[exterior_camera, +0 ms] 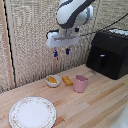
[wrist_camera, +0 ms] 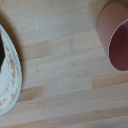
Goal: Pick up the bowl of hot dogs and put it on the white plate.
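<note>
A pale wooden table fills the room's lower half, with a woven, straw-coloured screen standing behind it. Nearest to me, toward the exterior view's left, lies the white plate, broad and round, a faint floral band running around its rim, nothing resting on it. In the wrist view only an edge of that plate shows, with the same small flower pattern.

A bit farther back, the pink cup stands upright on the wood; the wrist view looks down into its open mouth. Just beside it, toward the exterior view's left, is a loose orange food piece, and next to that sits the hot dog bowl, small and white, well apart from the plate. The hot dogs show as yellow-orange lumps inside it.

High above the bowl hangs the gripper, its flat white block level and its two blue-tipped fingers pointing down with a clear gap between them, spread and holding nothing.

Farthest back, at the exterior view's right, a black appliance sits on the table against the screen.
</note>
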Available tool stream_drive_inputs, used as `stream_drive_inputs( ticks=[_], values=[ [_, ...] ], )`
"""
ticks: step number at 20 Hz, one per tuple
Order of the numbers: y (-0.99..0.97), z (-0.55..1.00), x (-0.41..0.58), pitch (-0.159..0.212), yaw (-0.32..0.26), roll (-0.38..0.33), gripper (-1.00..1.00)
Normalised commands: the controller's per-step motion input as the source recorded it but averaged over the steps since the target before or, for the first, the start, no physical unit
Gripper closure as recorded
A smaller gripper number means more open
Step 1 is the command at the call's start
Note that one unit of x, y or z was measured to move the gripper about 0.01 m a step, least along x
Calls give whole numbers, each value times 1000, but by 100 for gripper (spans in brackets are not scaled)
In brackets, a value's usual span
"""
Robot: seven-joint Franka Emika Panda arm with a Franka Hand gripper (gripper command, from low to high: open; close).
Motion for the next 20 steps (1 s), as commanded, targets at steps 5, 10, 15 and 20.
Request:
stream_drive_inputs(
  ticks=[5,10,15,20],
  values=[
    [-115,-194,442,37,-196,19,-100],
    [-222,-239,290,50,-175,35,-100],
    [-279,-287,160,66,-135,30,-100],
    [-151,-360,29,89,-45,3,-100]
  ],
)
